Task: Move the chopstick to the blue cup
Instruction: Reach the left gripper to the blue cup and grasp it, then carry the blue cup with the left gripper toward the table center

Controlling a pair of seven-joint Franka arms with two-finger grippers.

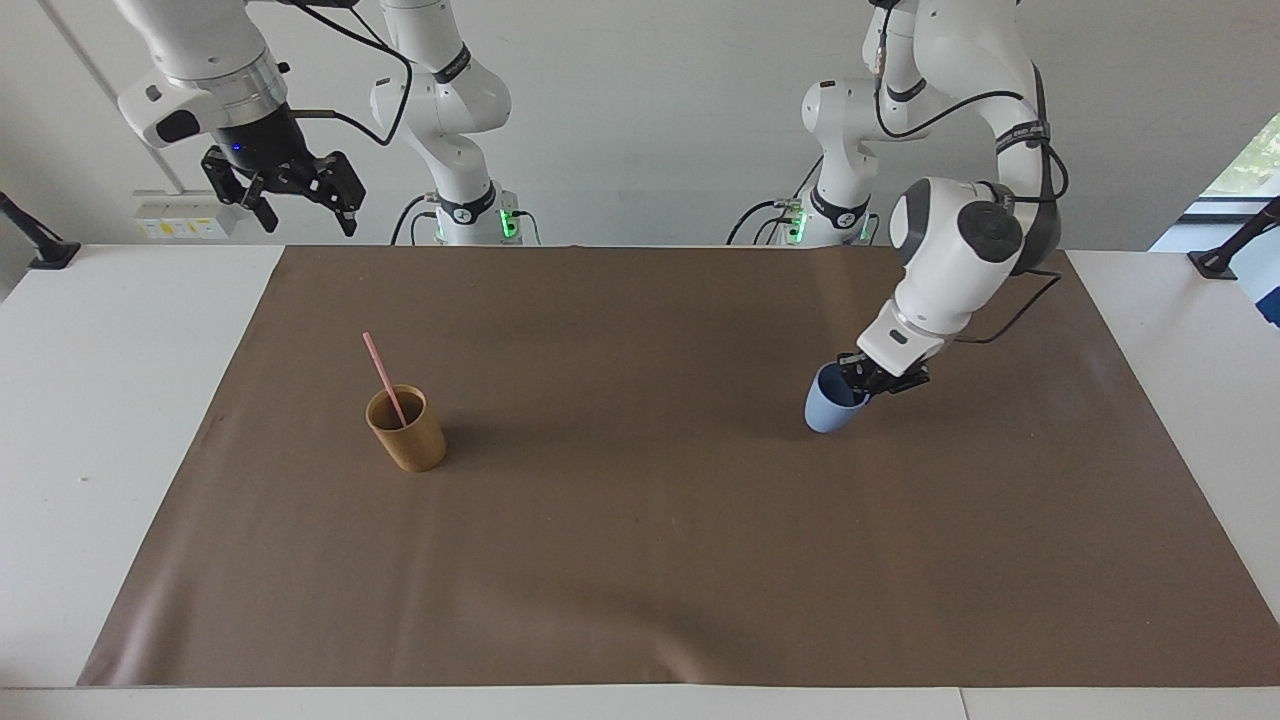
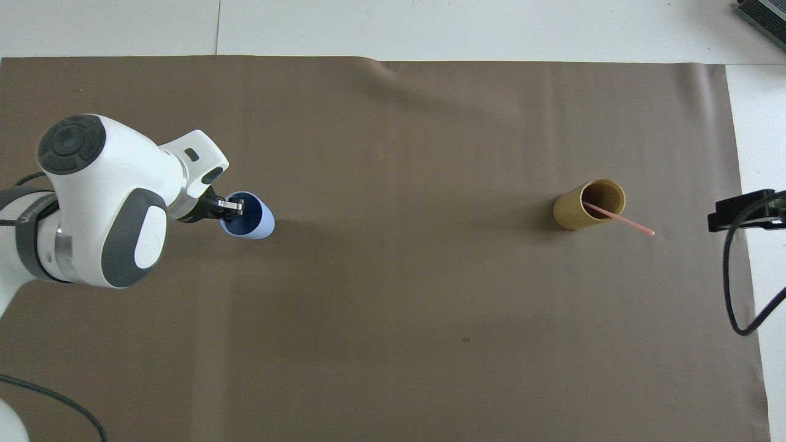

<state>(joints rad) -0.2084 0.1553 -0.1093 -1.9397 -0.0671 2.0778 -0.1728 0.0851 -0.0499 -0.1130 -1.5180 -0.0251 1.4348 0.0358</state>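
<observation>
In the facing view the left gripper (image 1: 868,384) is clamped on the rim of the blue cup (image 1: 828,406), which tilts above the brown mat (image 1: 640,560), while the right gripper (image 1: 290,195) waits raised over the mat's corner at its own end, fingers apart. The chopstick (image 1: 383,376) leans in the tan cup (image 1: 406,430) — well apart from the blue cup. From overhead, the left gripper (image 2: 228,209) pinches the blue cup's (image 2: 253,218) rim, and the chopstick (image 2: 617,220) juts from the tan cup (image 2: 588,205) toward the right arm's end.

Both arms are glossy white with rounded joints, dark grey caps and black bands bearing small white lettering, loose black cables looping along them, green lights glowing at their bases, and black two-finger grippers on a silver wrist ring.
</observation>
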